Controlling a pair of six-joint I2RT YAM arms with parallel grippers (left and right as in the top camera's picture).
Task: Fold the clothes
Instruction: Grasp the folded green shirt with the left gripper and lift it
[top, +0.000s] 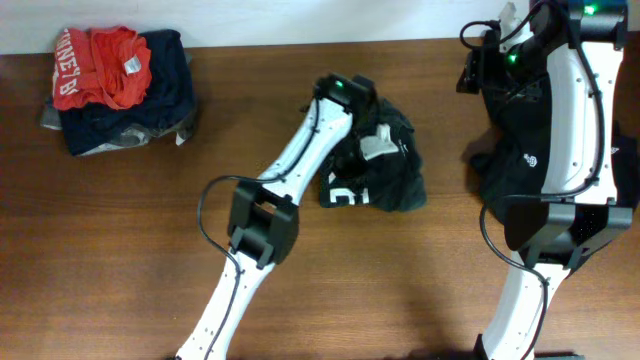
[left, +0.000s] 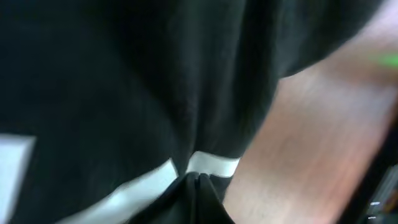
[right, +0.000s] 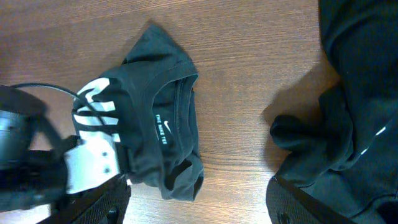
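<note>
Clothes partly done: stack upper left appears folded; black T-shirt mid-frame bunched, pinched by closed left gripper; right gripper spread wide, empty; black pile at right awaits folding.

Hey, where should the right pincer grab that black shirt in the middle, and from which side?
Probably the shirt's free edge beside the collar, coming down from above on the right arm's side. It lies crumpled low on the table, and the shut left pincer holds the lettered side.
</note>
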